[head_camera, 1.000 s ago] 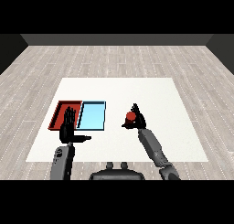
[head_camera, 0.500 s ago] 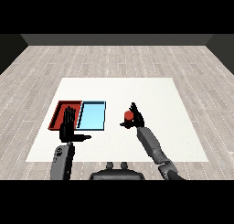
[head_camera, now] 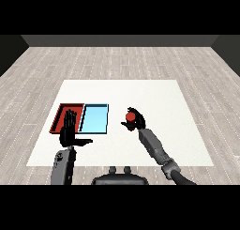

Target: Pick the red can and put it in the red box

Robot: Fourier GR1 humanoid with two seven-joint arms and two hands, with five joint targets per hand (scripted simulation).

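Nearest, the left hand (head_camera: 70,133) stands with straight fingers spread upward and thumb out to the side, holding nothing; its fingertips reach well over the red tray (head_camera: 60,116), towards its far side. To the right, the right hand (head_camera: 136,122) is curled round the red can (head_camera: 131,117), a small rounded cylinder held over the bare white counter (head_camera: 159,97), to the right of both trays and apart from them. Farther back, the red tray and the light blue tray (head_camera: 95,118) lie touching side by side, both shallow, flat and rectangular with low rims. Nothing shows inside either. Beyond the smooth counter runs a grey plank floor (head_camera: 122,60).
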